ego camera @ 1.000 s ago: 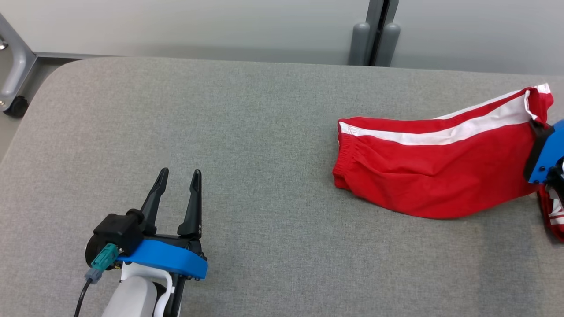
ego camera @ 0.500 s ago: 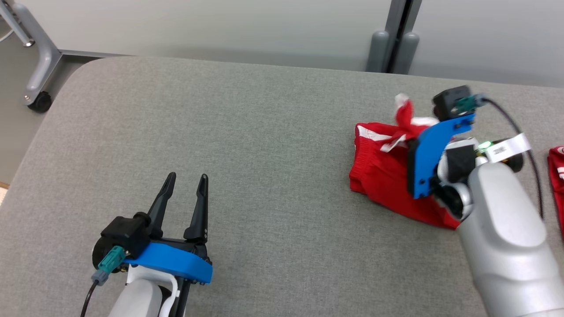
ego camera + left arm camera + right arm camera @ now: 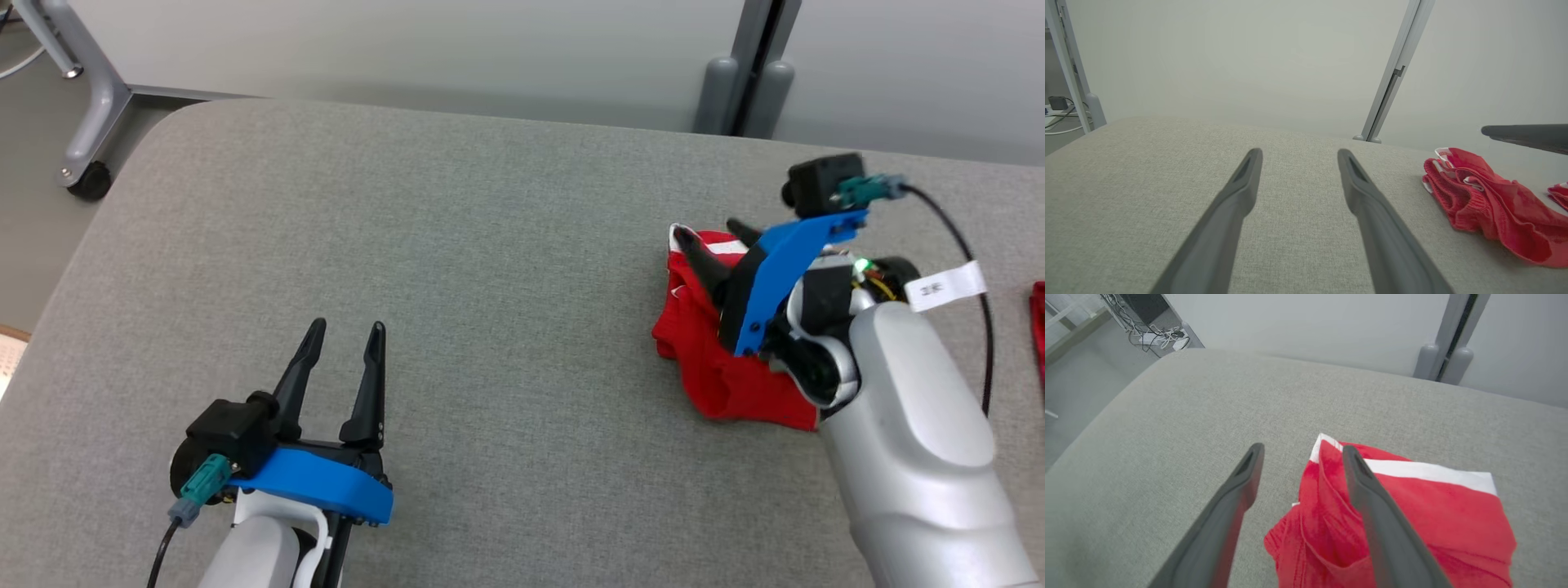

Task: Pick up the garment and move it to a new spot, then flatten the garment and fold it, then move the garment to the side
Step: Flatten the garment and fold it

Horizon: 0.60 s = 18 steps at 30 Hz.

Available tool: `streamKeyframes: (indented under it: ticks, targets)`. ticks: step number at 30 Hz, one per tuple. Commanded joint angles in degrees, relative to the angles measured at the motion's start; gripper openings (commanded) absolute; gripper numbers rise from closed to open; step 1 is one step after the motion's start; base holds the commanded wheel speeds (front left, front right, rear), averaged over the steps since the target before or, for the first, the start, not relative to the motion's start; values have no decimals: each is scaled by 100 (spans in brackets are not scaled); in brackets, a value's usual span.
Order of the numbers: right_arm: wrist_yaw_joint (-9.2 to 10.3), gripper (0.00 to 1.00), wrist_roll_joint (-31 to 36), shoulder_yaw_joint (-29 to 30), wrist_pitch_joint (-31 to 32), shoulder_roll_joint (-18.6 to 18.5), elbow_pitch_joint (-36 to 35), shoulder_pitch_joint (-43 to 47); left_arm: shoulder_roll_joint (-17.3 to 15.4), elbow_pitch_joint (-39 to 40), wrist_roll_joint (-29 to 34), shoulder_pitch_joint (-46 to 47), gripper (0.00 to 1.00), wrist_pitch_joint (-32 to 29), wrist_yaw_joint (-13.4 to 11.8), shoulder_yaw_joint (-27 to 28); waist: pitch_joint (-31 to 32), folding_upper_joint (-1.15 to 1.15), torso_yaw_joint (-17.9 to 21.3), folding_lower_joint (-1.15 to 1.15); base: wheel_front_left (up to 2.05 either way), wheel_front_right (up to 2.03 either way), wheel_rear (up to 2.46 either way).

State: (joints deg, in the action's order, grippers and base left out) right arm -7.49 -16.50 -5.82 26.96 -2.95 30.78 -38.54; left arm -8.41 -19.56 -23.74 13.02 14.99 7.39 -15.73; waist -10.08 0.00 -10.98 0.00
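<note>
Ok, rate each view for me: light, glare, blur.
Head view: soft, even light, sharp except for slight motion blur on the right gripper, no glare on the garment. Left wrist view: pale and washed out, with the left fingers soft close to the lens. Right wrist view: the right fingers blur toward the bottom edge.

Grey table [image 3: 490,245] — wheeled frame [image 3: 96,122], perhaps cables [image 3: 1159,337].
</note>
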Motion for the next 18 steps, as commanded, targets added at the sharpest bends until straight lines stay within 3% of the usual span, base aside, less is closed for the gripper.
streamKeyframes:
  ticks: [1,6,12,13,15,18]
  targets:
    - [-2,100,-43,43,-80,1,-122,-32,-17,16,-12,-1,100,25,10,22,22,0,43,0,0,0,0]
    - [-1,100,10,499,-307,-248,-678,248,-20,33,34,-98,100,25,9,122,120,0,193,0,0,0,0]
    - [-2,100,531,944,-257,-665,-716,843,-28,51,63,-109,100,25,10,76,181,0,286,0,0,0,0]
    - [-2,85,584,937,-243,-712,-668,924,-36,55,63,-90,100,25,9,61,161,0,297,0,0,0,0]
    - [-2,0,657,890,-274,-783,-582,1026,-61,51,70,-30,100,25,9,42,107,0,321,0,0,0,0]
    - [-2,0,707,729,-295,-777,-395,1064,-103,34,85,77,100,25,9,35,0,0,360,0,0,0,0]
